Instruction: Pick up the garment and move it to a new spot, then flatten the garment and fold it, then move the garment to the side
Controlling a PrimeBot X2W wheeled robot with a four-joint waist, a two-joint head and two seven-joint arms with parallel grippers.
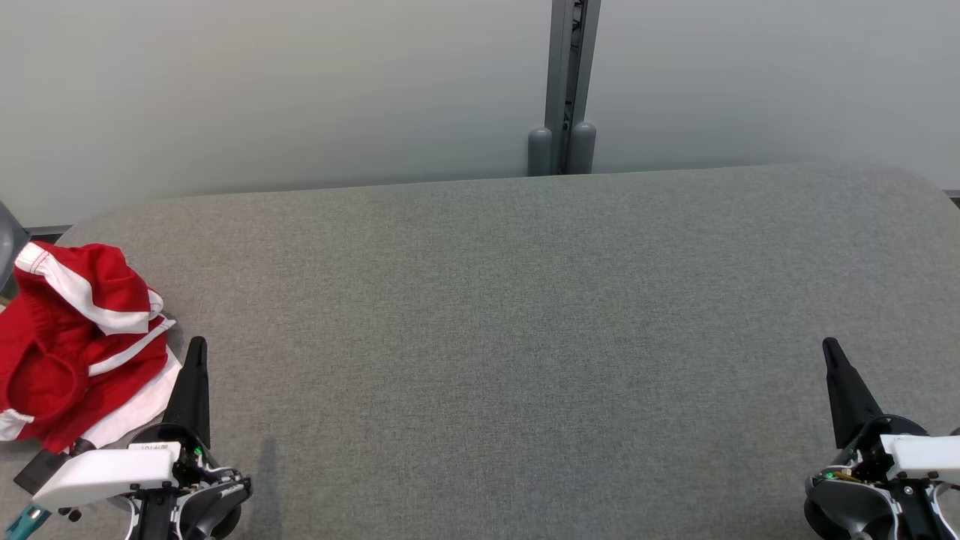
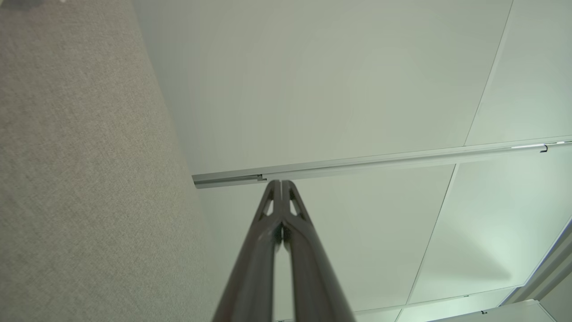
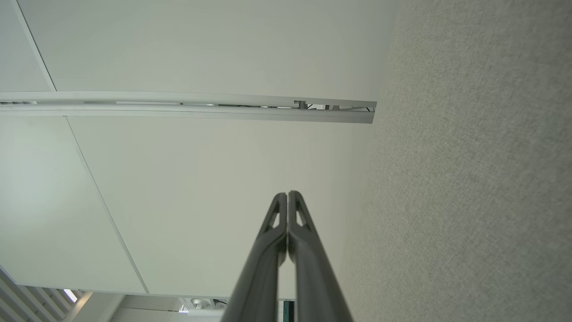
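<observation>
Currently, the red, white-striped garment lies crumpled at the far left edge of the table. My left tool rests just beside it, jaws pressed together, empty. The right tool, likewise closed and empty, rests well apart, which I judge leaves the centre free for flattening.

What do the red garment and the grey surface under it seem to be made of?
The garment: probably a soft knit or jersey cloth, matte red with white bands; it lies crumpled in loose folds.
The surface: seemingly woven grey upholstery fabric, matte; a fine speckled weave shows.
</observation>
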